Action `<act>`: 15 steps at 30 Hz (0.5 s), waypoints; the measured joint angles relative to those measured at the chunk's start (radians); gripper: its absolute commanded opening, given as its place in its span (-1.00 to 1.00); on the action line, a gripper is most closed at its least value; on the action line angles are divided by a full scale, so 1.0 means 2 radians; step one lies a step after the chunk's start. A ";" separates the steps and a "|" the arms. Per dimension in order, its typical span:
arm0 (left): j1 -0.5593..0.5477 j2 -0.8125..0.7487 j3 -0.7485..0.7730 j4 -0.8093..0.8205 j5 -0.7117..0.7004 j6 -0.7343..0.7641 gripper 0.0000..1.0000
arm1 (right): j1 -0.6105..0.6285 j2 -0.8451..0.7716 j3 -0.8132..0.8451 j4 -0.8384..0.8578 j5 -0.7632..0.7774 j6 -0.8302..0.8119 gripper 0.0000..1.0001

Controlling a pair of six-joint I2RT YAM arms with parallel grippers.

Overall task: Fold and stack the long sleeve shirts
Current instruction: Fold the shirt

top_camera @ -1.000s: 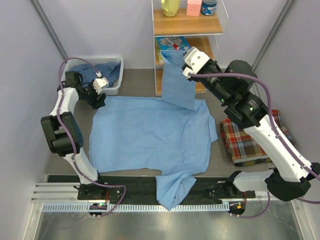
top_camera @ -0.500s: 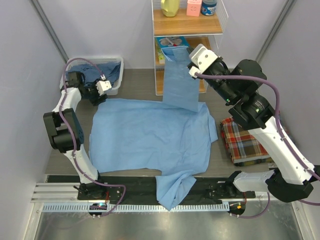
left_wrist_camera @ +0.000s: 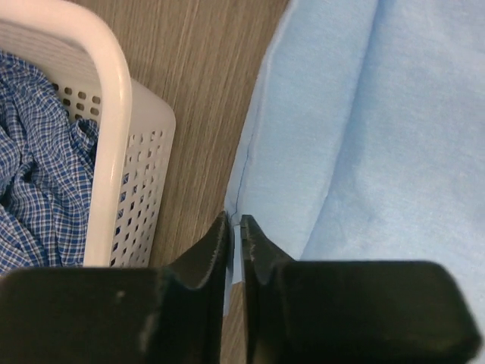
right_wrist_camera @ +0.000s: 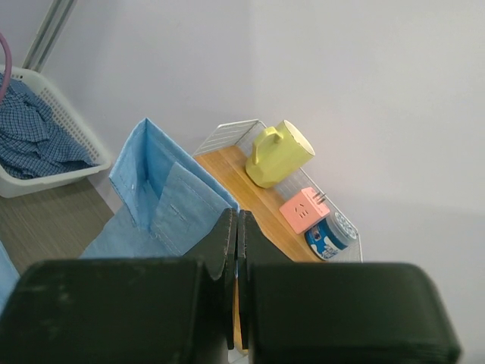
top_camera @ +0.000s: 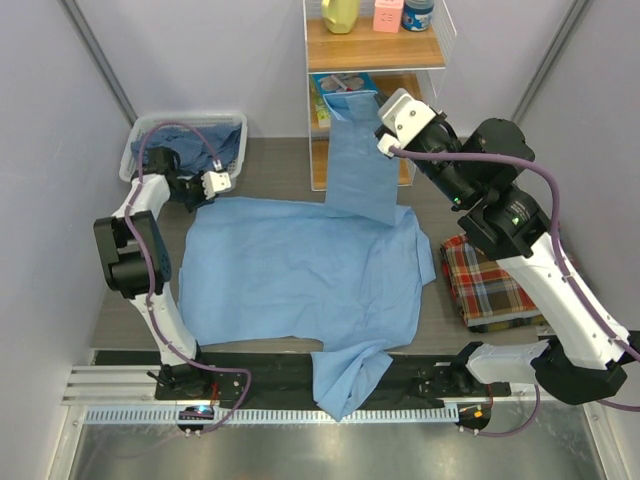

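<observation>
While grey walls close in the wooden table (top_camera: 280,165), a wire shelf (top_camera: 375,50) carrying a yellow jug (top_camera: 340,14) stands at its far side. A white basket (top_camera: 135,150) holding a dark blue checked shirt (top_camera: 200,140) sits far left, and a folded plaid shirt (top_camera: 495,280) lies on the right. The light blue shirt (top_camera: 300,270) is spread flat in the middle, one sleeve hanging over the near edge. The left gripper (left_wrist_camera: 235,227) has its fingers nearly together, closing above the shirt's far-left edge just beside the basket. The right gripper (right_wrist_camera: 236,220) is clamped on the other sleeve, holding it raised before the shelf. A second ago the left fingers stood wide apart, nearer the basket, and the right gripper was a little further left.
</observation>
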 measured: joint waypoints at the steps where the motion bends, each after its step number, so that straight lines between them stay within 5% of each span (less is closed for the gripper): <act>1: 0.000 0.000 0.002 -0.006 -0.001 0.005 -0.96 | 0.000 0.000 0.000 0.000 0.000 -0.001 -0.98; 15: 0.008 -0.099 -0.044 -0.117 -0.001 0.079 -0.99 | 0.000 -0.047 0.005 -0.037 -0.013 0.003 -0.98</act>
